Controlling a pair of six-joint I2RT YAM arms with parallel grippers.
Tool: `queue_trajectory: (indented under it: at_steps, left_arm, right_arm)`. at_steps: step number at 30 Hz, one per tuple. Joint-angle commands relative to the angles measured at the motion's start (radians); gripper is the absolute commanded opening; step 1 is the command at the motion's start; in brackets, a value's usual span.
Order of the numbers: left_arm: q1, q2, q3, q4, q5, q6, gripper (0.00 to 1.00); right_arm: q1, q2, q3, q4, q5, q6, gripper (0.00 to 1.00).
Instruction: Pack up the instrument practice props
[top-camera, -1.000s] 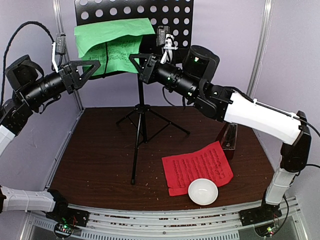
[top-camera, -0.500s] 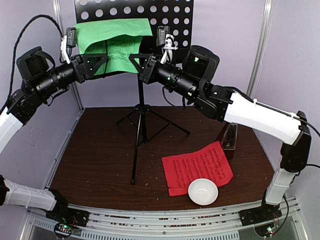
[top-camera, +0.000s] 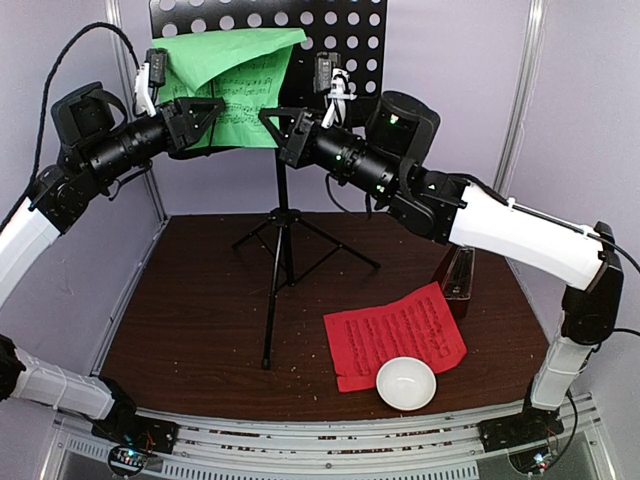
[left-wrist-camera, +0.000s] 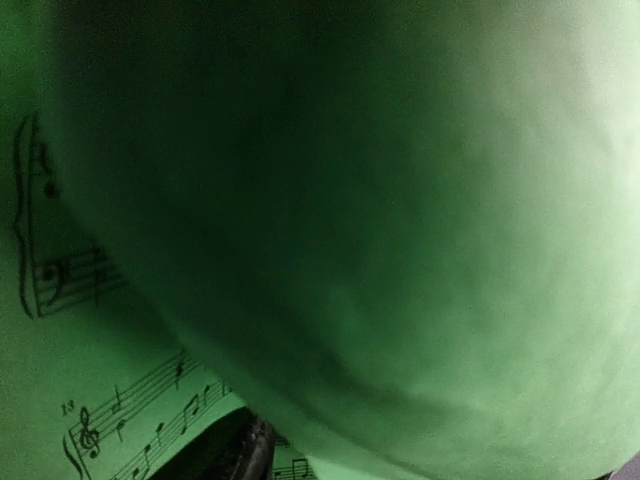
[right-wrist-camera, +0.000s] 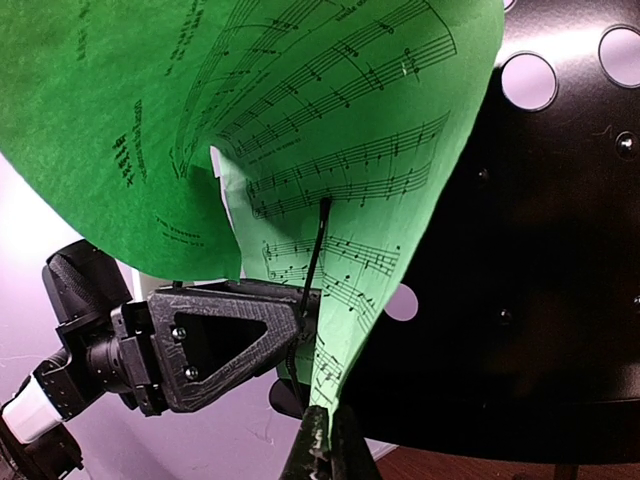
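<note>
Top view: black perforated music stand (right-wrist-camera: 540, 300) upright on its tripod at the back of the brown table (top-camera: 200, 300). The green music sheet (top-camera: 225, 70) lay against the stand's desk. Its upper part curled forward off the panel, and printed staves showed on the lower half.

Left gripper (top-camera: 212, 112) was raised at the sheet's lower left edge. From the right wrist camera, one of its black triangular fingers (right-wrist-camera: 215, 340) lay flat across the front of the paper. The other finger was not visible, so I could not tell whether the grip was closed on the sheet. The left wrist camera showed only blurred green paper and a few staves, very close.

Right gripper (right-wrist-camera: 322, 420) was at the sheet's lower right corner, just by the desk's bottom edge. Its fingers were drawn together, and the paper tapered down into them — it appeared pinched there.

On the table, right of centre, the red music sheet (top-camera: 395, 335) lay flat. A white bowl (top-camera: 406, 384) sat on its near edge. The small red-brown metronome (top-camera: 458, 280) stood just beside the red sheet's far right corner — partly hidden behind the right arm.
</note>
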Motion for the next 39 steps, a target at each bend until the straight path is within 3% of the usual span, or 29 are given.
queue_trajectory:
  at_steps: [1,9,13,25,38,39]
  left_arm:
    - [-0.005,0.021,0.033,0.092,0.028,-0.025,0.39]
    - [-0.005,0.020,0.018,0.129,0.042,-0.034,0.19]
    - [-0.005,0.003,-0.008,0.140,0.028,-0.034,0.00]
    - [-0.005,-0.013,-0.027,0.140,0.016,-0.020,0.00]
    - [-0.005,-0.027,-0.045,0.131,0.004,-0.012,0.00]
    - [-0.004,-0.029,-0.050,0.132,0.002,-0.012,0.08]
  right_arm:
    - [0.004,-0.040,-0.006,0.022,0.005,-0.007,0.00]
    - [0.004,-0.037,-0.004,0.016,0.012,-0.010,0.00]
    - [0.005,-0.041,-0.013,0.024,0.021,-0.012,0.00]
    - [0.004,-0.087,-0.094,0.094,0.116,0.006,0.00]
    - [0.003,-0.455,-0.526,0.290,0.510,-0.088,0.00]
    - [0.001,-0.488,-0.561,0.301,0.531,-0.089,0.00]
